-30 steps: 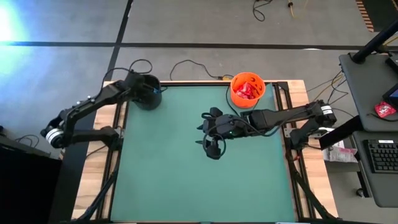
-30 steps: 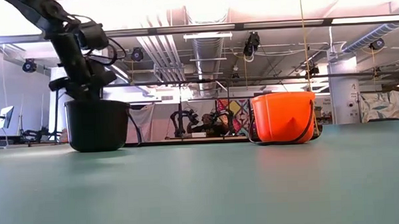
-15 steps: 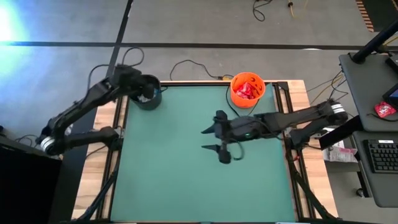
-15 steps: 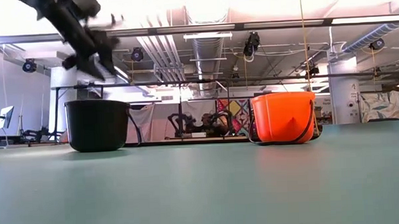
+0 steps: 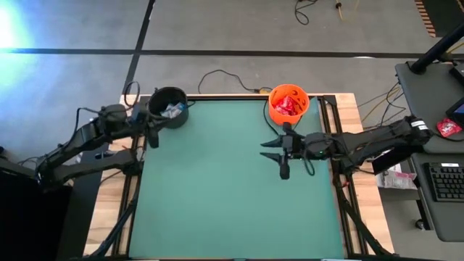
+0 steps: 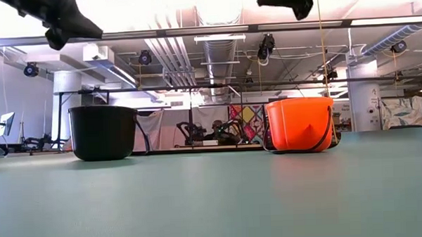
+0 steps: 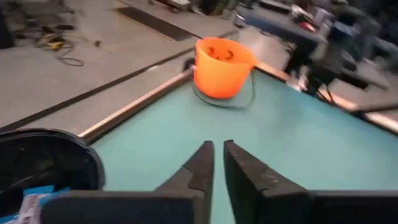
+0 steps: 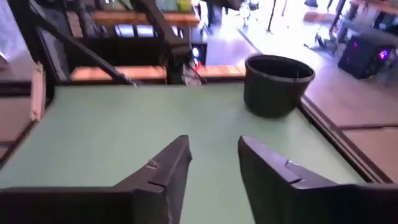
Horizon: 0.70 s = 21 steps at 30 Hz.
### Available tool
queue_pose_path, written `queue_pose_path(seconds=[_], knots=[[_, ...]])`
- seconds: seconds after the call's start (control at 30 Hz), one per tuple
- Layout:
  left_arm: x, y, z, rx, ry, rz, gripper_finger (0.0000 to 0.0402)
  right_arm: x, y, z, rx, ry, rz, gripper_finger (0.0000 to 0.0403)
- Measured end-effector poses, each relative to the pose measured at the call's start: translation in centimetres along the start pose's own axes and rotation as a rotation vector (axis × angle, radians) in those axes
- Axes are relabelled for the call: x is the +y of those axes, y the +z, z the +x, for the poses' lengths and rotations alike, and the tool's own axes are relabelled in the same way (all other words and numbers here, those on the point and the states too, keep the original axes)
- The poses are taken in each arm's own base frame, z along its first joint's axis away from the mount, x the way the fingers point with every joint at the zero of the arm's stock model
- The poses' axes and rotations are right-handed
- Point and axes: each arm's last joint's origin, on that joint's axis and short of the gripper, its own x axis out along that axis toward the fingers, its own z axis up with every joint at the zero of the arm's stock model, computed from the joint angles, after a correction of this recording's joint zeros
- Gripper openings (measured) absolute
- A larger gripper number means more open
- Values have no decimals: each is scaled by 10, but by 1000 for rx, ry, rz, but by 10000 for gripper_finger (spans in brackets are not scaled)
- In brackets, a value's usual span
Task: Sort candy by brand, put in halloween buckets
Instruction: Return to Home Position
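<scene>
The black bucket (image 5: 169, 107) stands on its base at the green table's far left corner, white-and-blue candy (image 7: 36, 200) lying inside it. At the far right stands the orange bucket (image 5: 288, 104) with red candy (image 5: 288, 106) in it. My left gripper (image 5: 151, 130) hangs in the air at the table's left edge, beside the black bucket, shut and holding nothing (image 7: 215, 149). My right gripper (image 5: 275, 158) hovers above the mat just near of the orange bucket, open, with nothing between its fingers (image 8: 214, 149).
The green mat (image 5: 217, 188) lies bare between the buckets and the near edge. Wooden rails (image 5: 348, 130) frame the table. A cable (image 5: 217, 76) runs behind the far edge. A grey desk with a keyboard (image 5: 446, 177) stands off to the right.
My left gripper has risen out of the black bucket, tipped up from pointing down, and drawn back toward the table's left edge. My right gripper has pulled back from the middle of the table toward the right edge, ending near the orange bucket.
</scene>
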Motion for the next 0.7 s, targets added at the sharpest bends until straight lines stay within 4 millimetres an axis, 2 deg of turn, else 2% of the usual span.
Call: queue_pose_path(seconds=[0.07, 0.17, 0.3, 0.4, 0.5, 0.63, 0.7], knots=[[0, -7, 1, 16, -18, 41, 11, -7, -7, -4, -15, 10, 12, 111], [1, -16, 5, 71, -7, 87, 26, -22, -21, -8, -9, 23, 53, 74], [2, -18, 14, 85, 28, -44, 26, -46, -39, -12, 14, 15, 110, 19], [-2, -15, 18, -4, -53, 19, 14, -63, -48, -14, 6, 2, 122, 12], [-2, -22, 23, -39, -73, 107, 2, -74, -52, -21, -61, 13, 124, 10], [0, -32, 27, -10, -70, 37, 7, -78, -61, -39, -103, 0, 148, 9], [1, -37, 30, 6, -65, 15, 8, -77, -70, -48, -43, -2, 179, 9]])
